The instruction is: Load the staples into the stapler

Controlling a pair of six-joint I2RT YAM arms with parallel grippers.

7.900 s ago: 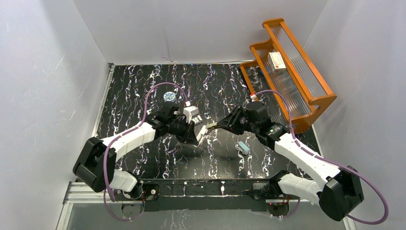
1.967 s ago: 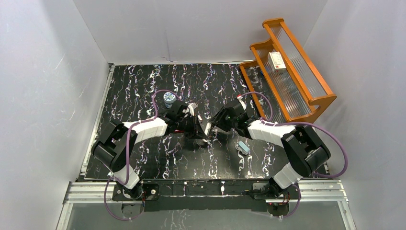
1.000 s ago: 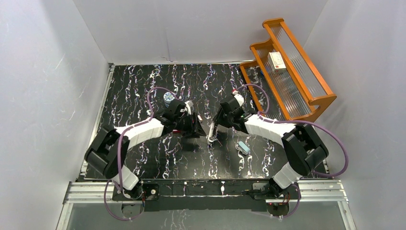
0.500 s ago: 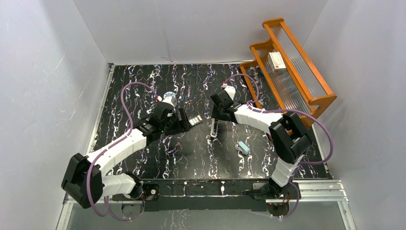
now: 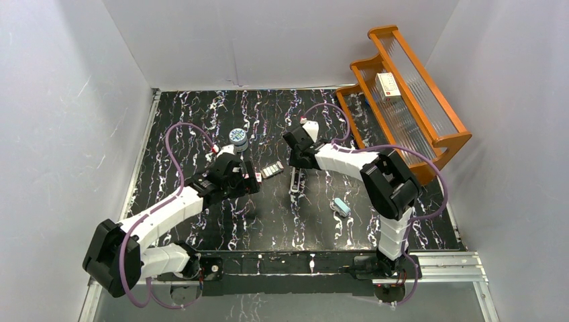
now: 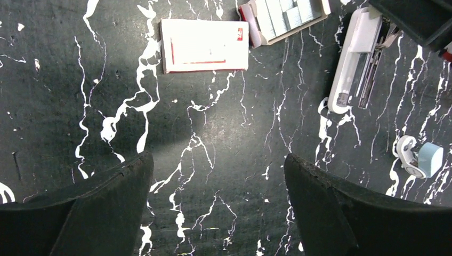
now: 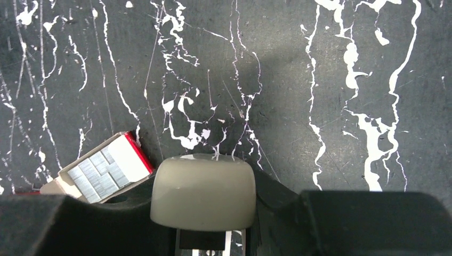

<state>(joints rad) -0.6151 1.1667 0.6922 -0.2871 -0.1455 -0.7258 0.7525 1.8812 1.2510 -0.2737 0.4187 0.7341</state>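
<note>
The cream stapler (image 5: pixel 294 181) lies opened on the black marbled table, its metal rail showing beside its body (image 6: pixel 356 58). My right gripper (image 5: pixel 296 163) is shut on the stapler's far end (image 7: pixel 202 191). The staples (image 5: pixel 272 170) sit in their small grey tray on the table just left of the stapler, also seen as silvery strips (image 6: pixel 285 12) (image 7: pixel 100 174). The red-and-white sleeve (image 6: pixel 205 45) lies flat to the left of the tray. My left gripper (image 5: pixel 253 182) (image 6: pixel 218 210) hangs open over bare table, short of the sleeve, holding nothing.
A light blue stapler (image 5: pixel 342 206) (image 6: pixel 424 160) lies right of the cream one, nearer the arm bases. A round blue-and-white tin (image 5: pixel 237 136) stands behind the left arm. A wooden shelf (image 5: pixel 448 137) with a white box (image 5: pixel 388 84) fills the back right corner.
My left gripper has opened, let go of the stapler and drawn away to the left. My right gripper has come down close to the table with the stapler's far end.
</note>
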